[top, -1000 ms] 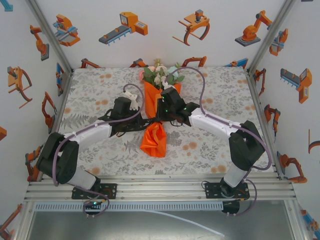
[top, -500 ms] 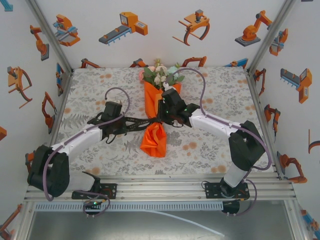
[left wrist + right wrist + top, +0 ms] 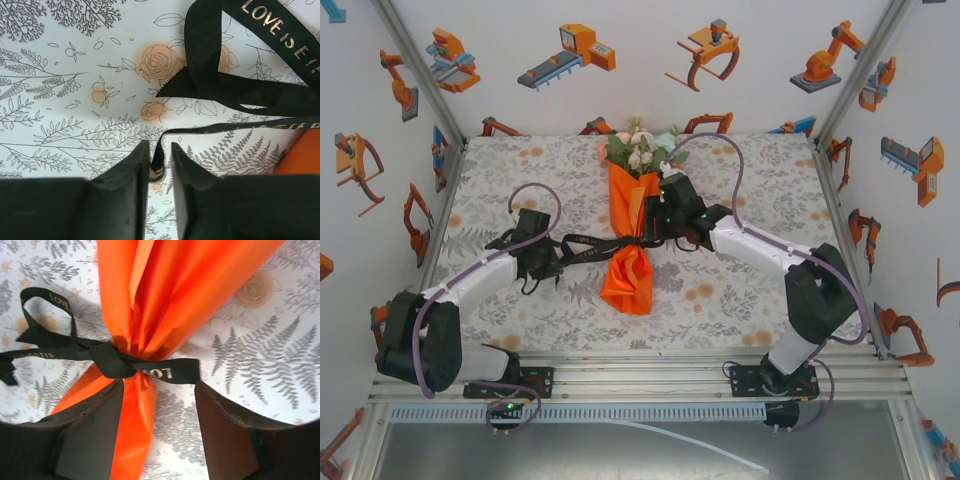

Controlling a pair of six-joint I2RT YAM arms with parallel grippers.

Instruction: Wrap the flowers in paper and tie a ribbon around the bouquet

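Lengthwise, the bouquet [image 3: 623,205] lies flat, blooms toward the far wall.

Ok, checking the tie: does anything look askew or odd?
The ribbon is knotted around the paper, but unevenly: a short stub on one side, a long looped tail trailing to the left end effector, which no longer pinches it.

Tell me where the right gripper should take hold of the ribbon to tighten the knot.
Take the ribbon by its short lettered tail, right of the knot, coming down from above with the fingers across its width. The tail's end lies flat on the table cover, past the paper, and the open right gripper sits roughly over it.
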